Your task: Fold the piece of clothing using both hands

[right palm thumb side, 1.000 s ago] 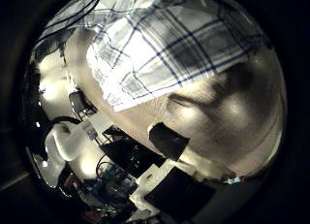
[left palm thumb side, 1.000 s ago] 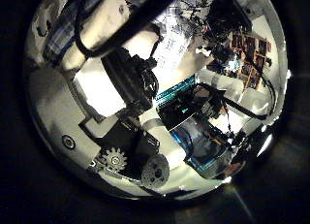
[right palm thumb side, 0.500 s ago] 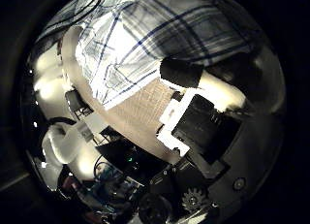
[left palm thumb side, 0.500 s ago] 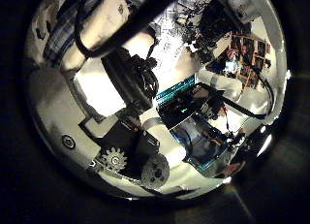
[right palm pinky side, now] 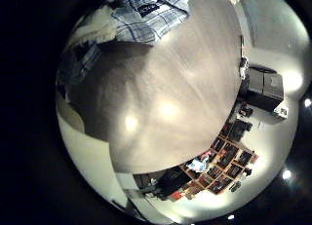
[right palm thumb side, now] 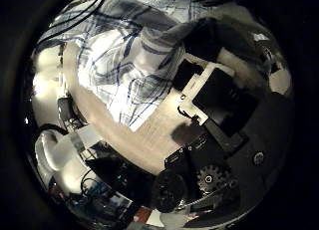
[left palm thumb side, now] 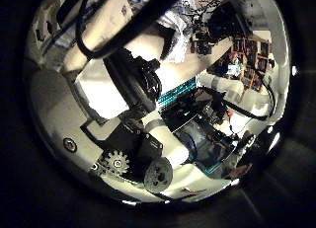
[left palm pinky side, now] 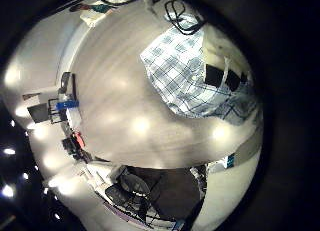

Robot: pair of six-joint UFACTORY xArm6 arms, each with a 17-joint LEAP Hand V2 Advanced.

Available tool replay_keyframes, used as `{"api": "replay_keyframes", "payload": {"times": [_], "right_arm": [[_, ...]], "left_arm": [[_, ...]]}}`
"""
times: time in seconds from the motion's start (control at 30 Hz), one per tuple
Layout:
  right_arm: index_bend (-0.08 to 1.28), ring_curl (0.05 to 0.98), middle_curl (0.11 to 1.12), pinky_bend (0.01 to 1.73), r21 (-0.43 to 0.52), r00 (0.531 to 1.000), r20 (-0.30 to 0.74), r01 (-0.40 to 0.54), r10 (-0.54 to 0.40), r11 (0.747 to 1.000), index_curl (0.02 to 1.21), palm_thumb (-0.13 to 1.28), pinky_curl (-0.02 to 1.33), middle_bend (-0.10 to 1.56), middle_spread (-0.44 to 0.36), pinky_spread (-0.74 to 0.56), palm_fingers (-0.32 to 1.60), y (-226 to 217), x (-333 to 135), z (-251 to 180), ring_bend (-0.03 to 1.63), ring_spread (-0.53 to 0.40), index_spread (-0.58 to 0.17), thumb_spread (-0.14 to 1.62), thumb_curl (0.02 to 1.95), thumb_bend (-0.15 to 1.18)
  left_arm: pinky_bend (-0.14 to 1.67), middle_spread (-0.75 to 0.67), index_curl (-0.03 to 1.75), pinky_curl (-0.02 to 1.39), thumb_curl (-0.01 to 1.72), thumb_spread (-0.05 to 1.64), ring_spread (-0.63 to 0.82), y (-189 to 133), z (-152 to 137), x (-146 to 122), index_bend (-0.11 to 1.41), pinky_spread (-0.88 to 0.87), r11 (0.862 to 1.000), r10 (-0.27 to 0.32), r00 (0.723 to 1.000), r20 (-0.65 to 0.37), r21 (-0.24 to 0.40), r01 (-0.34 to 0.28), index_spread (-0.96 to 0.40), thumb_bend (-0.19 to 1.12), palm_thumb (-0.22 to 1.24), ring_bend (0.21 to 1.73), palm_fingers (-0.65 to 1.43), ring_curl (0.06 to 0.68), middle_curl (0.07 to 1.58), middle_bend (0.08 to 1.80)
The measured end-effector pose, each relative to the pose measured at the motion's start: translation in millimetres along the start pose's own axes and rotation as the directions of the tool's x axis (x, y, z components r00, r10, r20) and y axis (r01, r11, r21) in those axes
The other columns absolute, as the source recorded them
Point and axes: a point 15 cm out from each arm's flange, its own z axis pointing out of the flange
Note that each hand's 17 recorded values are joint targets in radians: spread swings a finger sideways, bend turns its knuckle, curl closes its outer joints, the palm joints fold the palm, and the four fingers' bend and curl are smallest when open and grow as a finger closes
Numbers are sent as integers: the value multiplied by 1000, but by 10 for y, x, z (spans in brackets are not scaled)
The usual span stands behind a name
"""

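Note:
A checked garment [left palm pinky side: 185,71] lies on the wooden table [left palm pinky side: 120,111], close by my left hand. A hand [left palm pinky side: 226,79] rests on the garment's far part. In the right thumb side palm view the garment [right palm thumb side: 120,81] is close, and a raised fold of it [right palm thumb side: 159,46] sits against my right hand [right palm thumb side: 214,106], whose fingers curl onto the cloth. The right little finger side palm view shows the garment [right palm pinky side: 146,13] bunched at the table's [right palm pinky side: 166,108] edge. My left hand [left palm thumb side: 138,85] has its fingers bent across its view, holding part of the garment.
Shelves and boxes [right palm pinky side: 219,157] stand in the room beyond the table. Dark equipment [left palm pinky side: 60,101] sits at the table's side. Much bare tabletop [right palm pinky side: 171,79] stretches away from the garment.
My right hand's fingers have curled in over the garment and gathered a fold of it, and the cloth has come closer to that palm. The left hand's view has turned slightly.

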Motion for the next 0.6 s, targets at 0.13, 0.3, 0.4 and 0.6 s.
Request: {"api": "replay_keyframes", "payload": {"times": [0.13, 0.3, 0.4, 0.6], "right_arm": [[1115, 701, 948, 1490, 50, 998, 13, -61, 60, 997, 882, 1048, 530, 1257, -210, -165, 1074, 216, 306, -311, 1402, -221, -305, 929, 667, 37], [1127, 720, 937, 1478, 93, 993, 35, -117, 114, 989, 894, 1046, 571, 1284, -187, -154, 1074, 513, 497, -635, 1398, -217, -284, 932, 711, 10], [1130, 729, 930, 1464, 137, 989, 70, -137, 128, 981, 899, 1041, 592, 1293, -178, -150, 1071, 564, 537, -848, 1398, -217, -275, 932, 732, -7], [1129, 742, 911, 1436, 148, 987, 83, -150, 139, 977, 904, 1030, 635, 1309, -163, -147, 1071, 573, 578, -1000, 1392, -217, -264, 937, 770, -10]], "left_arm": [[622, -529, 1061, 712, 316, 1402, -551, 97, -6, 60, 433, -765, 1000, 13, 1000, -12, -14, -13, -719, -7, 556, 1004, 1082, 480, 758, 939], [615, -530, 1065, 719, 316, 1401, -548, 250, -16, 235, 428, -767, 999, 50, 998, -46, -5, -50, -723, -7, 556, 1001, 1084, 480, 760, 936], [611, -531, 1068, 723, 316, 1401, -548, 321, -67, 303, 426, -768, 998, 65, 997, -44, 20, -64, -725, -7, 556, 1000, 1084, 481, 761, 934], [589, -534, 1067, 729, 308, 1392, -545, 362, -7, 355, 404, -770, 997, 72, 996, -54, 10, -71, -723, -24, 517, 955, 1001, 470, 762, 936]]}}
